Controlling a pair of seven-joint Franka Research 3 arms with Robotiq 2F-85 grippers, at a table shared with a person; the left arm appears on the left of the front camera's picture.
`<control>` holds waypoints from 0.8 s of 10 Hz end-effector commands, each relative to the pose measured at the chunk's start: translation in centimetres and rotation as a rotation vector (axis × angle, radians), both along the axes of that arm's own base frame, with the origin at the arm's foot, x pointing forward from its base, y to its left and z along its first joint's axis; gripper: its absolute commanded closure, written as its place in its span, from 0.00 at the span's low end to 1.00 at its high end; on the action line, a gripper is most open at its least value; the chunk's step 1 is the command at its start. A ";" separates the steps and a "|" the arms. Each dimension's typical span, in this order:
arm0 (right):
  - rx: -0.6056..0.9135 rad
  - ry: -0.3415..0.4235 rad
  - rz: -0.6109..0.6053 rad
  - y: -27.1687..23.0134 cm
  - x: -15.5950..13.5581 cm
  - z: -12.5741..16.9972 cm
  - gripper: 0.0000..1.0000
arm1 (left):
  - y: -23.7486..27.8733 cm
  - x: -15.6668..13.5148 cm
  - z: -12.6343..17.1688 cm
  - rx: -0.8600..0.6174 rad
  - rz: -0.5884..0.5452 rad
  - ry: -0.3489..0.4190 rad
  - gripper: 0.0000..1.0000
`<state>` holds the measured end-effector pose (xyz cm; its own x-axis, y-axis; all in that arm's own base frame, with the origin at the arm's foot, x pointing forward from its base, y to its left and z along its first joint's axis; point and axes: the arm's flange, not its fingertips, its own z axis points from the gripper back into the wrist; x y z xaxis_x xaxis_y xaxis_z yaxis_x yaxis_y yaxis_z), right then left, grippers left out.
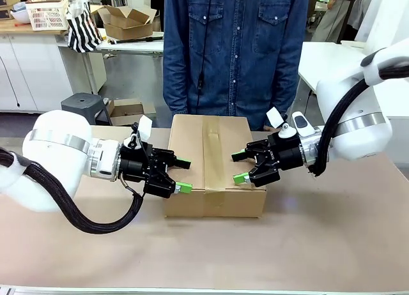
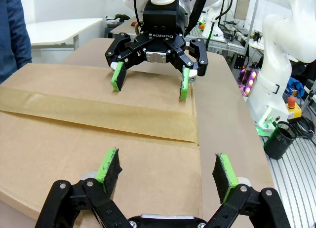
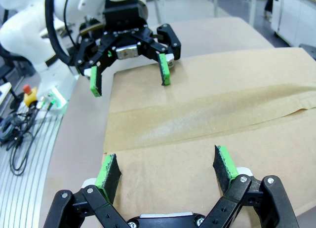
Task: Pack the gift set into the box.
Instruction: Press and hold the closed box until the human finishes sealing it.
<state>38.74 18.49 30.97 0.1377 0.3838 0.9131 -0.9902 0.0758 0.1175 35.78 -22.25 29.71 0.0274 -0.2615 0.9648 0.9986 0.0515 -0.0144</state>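
Fingers of our left gripper (image 1: 180,174) and right gripper (image 1: 239,166) hang apart, flanking the closed, taped brown corrugated cardboard box (image 1: 214,164) on the bench (image 1: 319,237), likely to steady it; gift set unseen.

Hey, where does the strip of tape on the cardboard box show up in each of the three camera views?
Front view: tape strip runs near to far down the box top, between both grippers.
Left wrist view: it crosses left to right.
Right wrist view: it crosses mid-picture.
Shared landmark: the box.
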 end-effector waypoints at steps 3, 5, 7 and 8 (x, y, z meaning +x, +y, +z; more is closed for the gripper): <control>-0.088 0.212 -0.120 0.5 -0.5 5.9 0.00 | -2.2 -0.2 6.9 0.076 -0.066 0.149 0.00; -0.085 0.436 -0.204 -2.8 -3.5 10.6 0.00 | -0.4 -0.8 11.3 0.139 -0.068 0.316 0.00; -0.098 0.613 -0.230 -8.2 -7.1 12.4 0.00 | 3.3 -1.5 13.3 0.204 -0.048 0.476 0.00; -0.080 0.674 -0.291 -11.4 -8.3 12.4 0.00 | 6.0 -1.6 13.6 0.220 -0.007 0.552 0.00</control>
<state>34.52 11.47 42.77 0.7092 0.3607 0.6058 -0.7050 0.3580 0.6122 34.51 -19.24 42.51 0.4448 -0.4589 0.7691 0.8874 0.1098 -0.4477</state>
